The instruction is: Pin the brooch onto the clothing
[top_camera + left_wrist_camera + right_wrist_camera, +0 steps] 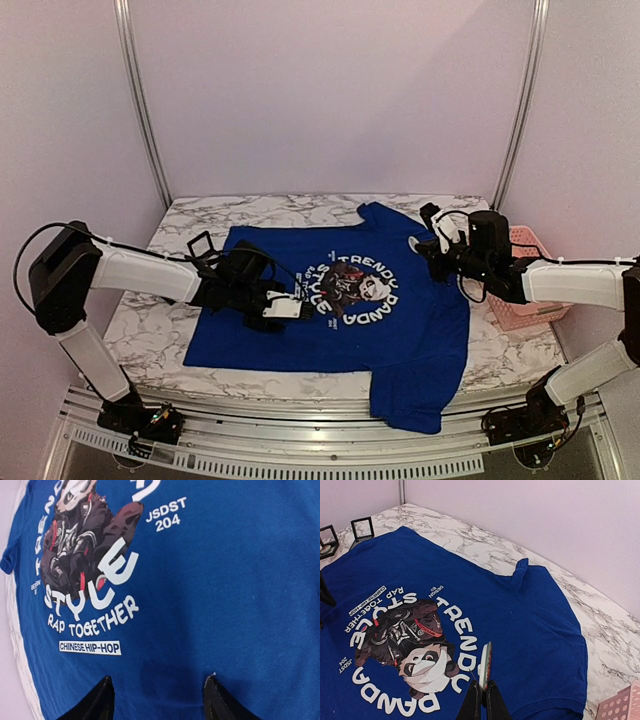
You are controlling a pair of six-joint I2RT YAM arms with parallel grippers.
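Note:
The royal-blue T-shirt (400, 330) lies flat on the marble table, its panda print (358, 287) ringed by white lettering. It also fills the left wrist view (225, 580) and the right wrist view (520, 625). My right gripper (483, 686) is shut on the brooch (485, 661), a thin disc held edge-on with its pin showing, above the shirt next to the word TRENDY. In the top view the right gripper (432, 250) hovers by the shirt's right shoulder. My left gripper (157, 682) is open, fingertips resting on the fabric below the print; in the top view the left gripper (300, 308) sits left of the print.
A pink basket (528, 290) stands at the table's right edge. Small black square boxes (362, 529) stand off the shirt's far corner; one also shows in the top view (200, 245). The shirt's near sleeve hangs over the table's front edge (410, 410).

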